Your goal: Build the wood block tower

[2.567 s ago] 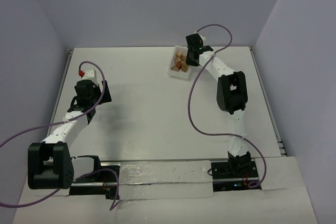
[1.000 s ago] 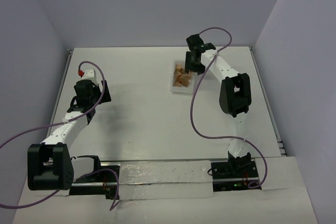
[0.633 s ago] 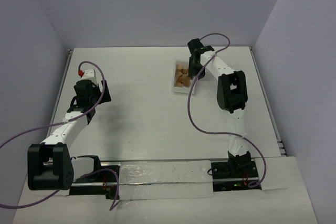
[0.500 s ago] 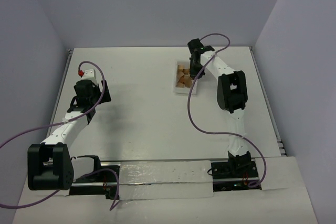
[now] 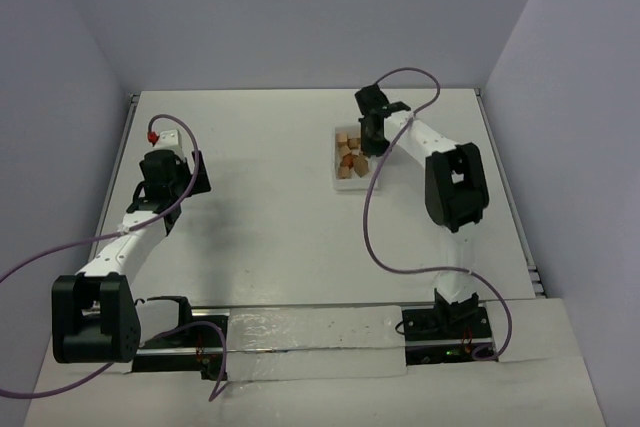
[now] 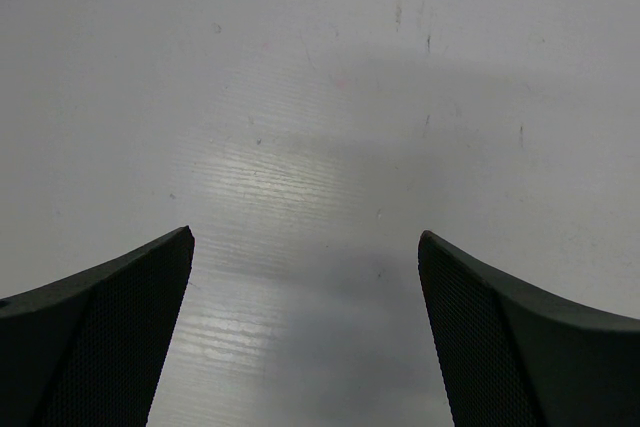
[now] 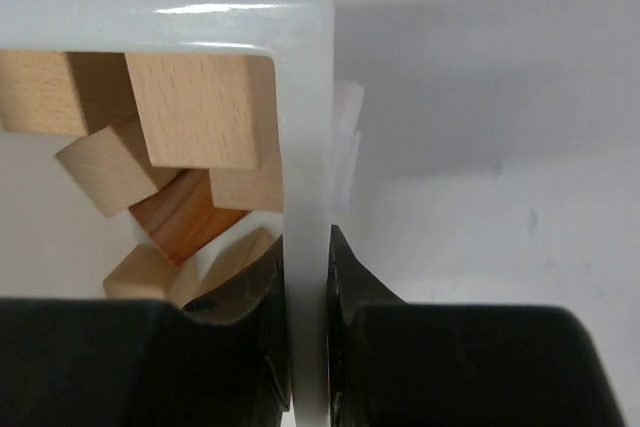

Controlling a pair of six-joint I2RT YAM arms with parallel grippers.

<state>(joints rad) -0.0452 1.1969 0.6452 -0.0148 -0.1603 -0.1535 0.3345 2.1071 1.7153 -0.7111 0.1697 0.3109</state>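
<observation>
the two arms rise from the near edge of the bench (image 5: pixel 270 227). the left pincer (image 6: pixel 305 327) hangs over bare bench well apart from the white tray (image 7: pixel 304 87), off to the tray's left, its dark fingers (image 6: pixel 95 337) spread wide with nothing between them.

farther back and to the right sits the tray. the wood blocks (image 7: pixel 200 107) lie inside it in a loose jumble, touching and leaning on one another: mostly light tan pieces, with one reddish-brown piece tilted among them. none of them stands on another as a column, and none lies on the bench outside the tray.

the right pincer (image 7: pixel 307 247) is clamped on the tray's right wall, one finger inside the tray just beside the blocks and the other outside against the wall. the wall runs on beyond the fingers to the tray's corner.
</observation>
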